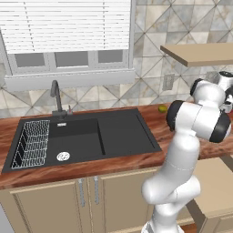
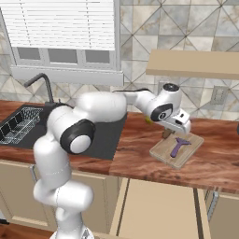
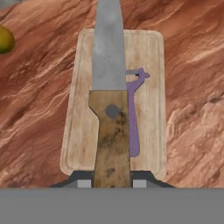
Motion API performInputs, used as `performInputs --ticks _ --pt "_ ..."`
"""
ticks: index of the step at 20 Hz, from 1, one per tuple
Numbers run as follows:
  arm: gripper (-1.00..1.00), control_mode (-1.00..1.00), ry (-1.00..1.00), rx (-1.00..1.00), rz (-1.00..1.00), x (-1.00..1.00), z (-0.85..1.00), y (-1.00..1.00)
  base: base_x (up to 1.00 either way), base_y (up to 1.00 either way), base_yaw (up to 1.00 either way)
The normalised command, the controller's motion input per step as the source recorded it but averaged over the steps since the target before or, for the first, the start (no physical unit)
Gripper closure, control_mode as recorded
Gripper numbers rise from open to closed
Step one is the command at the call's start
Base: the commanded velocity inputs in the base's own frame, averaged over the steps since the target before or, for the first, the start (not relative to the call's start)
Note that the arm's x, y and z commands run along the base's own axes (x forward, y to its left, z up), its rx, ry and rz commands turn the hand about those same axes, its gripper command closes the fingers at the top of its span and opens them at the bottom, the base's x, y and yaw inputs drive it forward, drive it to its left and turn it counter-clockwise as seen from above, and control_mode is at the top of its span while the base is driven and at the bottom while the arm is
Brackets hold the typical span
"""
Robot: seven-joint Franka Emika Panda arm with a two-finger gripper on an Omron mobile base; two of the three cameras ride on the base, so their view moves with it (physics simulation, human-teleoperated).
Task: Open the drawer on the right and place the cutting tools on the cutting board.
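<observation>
Now, step in hand: judged from the pictures, the second cutting tool is being carried in; the wide pale tan wooden drawer (image 2: 158,205) stands pulled out below the counter.
Sink: a black sunken sink basin (image 1: 86,136) with a wire rack lies well left of the board.
Fruit: a small yellow-green round fruit (image 3: 5,39) sits on the counter near the board's far left corner.
Knife: a wooden-handled knife with a grey steel blade (image 3: 109,100) hangs lengthwise over the board.
Gripper: the two-finger gripper (image 3: 112,181) is clamped on the knife's handle end.
Peeler: a purple peeler (image 3: 134,113) already lies on the board, just right of the knife.
Board: the flat light wooden cutting board (image 2: 161,151) rests on the reddish-brown counter, right of the sink.
Next move: lower the knife onto the board's bare left half, then let go.
In the way: the peeler, close beside the handle; the blade could land across it.
</observation>
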Motion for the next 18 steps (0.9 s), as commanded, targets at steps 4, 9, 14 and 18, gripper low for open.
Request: performInputs --ticks 4,9,14,18 --pt "1.0 -1.0 0.0 0.0 0.0 0.22 -0.49 0.02 0.0 0.0 0.0" --pt "1.0 -1.0 0.0 0.0 0.0 0.25 -0.37 0.0 0.0 0.0 0.0" --pt "1.0 -1.0 0.0 0.0 0.0 0.19 -0.38 0.0 0.0 0.0 0.0" --pt "1.0 -1.0 0.0 0.0 0.0 0.16 -0.36 0.0 0.0 0.0 0.0"
